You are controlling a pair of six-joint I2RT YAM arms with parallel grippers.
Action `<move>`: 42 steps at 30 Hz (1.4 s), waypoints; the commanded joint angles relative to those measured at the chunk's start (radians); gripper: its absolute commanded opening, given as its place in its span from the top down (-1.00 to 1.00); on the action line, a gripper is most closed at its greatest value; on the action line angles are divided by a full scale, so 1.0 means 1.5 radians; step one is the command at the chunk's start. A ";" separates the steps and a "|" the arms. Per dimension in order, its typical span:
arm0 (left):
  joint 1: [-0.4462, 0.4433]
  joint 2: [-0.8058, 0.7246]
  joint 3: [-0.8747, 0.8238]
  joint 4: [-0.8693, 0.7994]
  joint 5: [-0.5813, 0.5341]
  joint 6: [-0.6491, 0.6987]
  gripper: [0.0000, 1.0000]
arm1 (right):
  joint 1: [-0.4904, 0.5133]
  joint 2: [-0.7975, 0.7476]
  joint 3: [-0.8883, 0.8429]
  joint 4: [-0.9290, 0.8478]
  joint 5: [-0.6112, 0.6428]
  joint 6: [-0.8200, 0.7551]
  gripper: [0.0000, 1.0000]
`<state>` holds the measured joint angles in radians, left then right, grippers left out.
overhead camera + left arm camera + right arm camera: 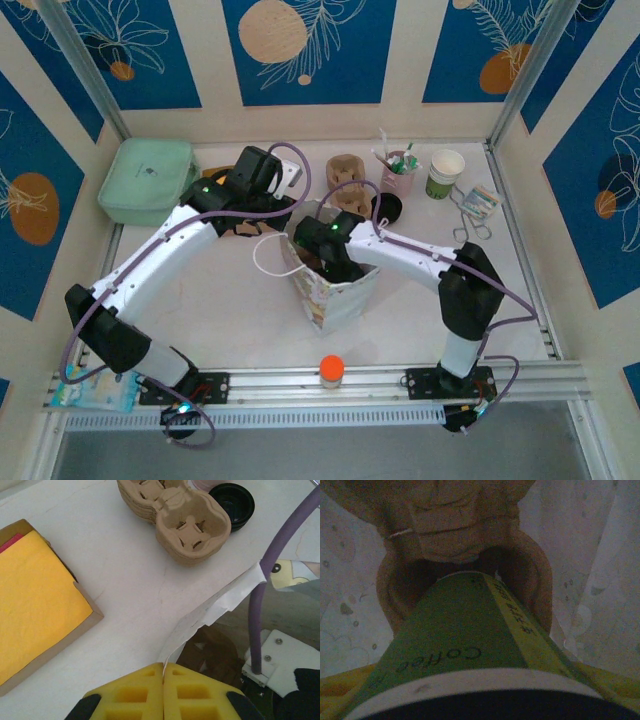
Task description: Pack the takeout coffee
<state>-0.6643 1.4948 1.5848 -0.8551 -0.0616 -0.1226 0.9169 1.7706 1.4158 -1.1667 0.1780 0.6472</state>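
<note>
The black lid [485, 709] of the takeout coffee [455, 645] is closest. The right fingers [618, 687] are spread wide and hug the cup on both sides. The cup's bottom points at a round hole in the brown cup tray [450, 510], down inside the paper bag [340, 297]. Go down slow and straight so it slides in and does not tip. The left fingers [161, 676] are pressed together on the bag's white edge [220, 605]; hold that edge back.

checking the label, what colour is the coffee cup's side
The cup is green, yellow stripe; right wrist view.
</note>
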 commanded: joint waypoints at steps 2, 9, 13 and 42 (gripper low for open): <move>-0.003 -0.019 0.020 0.010 -0.028 0.010 0.85 | 0.001 0.017 -0.020 -0.020 -0.025 0.006 0.76; -0.002 -0.021 0.019 0.009 -0.032 0.011 0.85 | -0.001 0.021 -0.027 -0.013 -0.027 0.007 0.75; -0.003 -0.021 0.019 0.009 -0.031 0.010 0.85 | -0.001 0.023 -0.028 -0.011 -0.027 0.008 0.75; -0.003 -0.029 0.013 0.011 -0.030 0.007 0.85 | -0.007 0.025 -0.032 0.005 -0.010 0.010 0.76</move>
<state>-0.6643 1.4948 1.5848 -0.8543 -0.0731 -0.1226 0.9150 1.7847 1.3933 -1.1294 0.1757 0.6476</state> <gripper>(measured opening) 0.077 0.815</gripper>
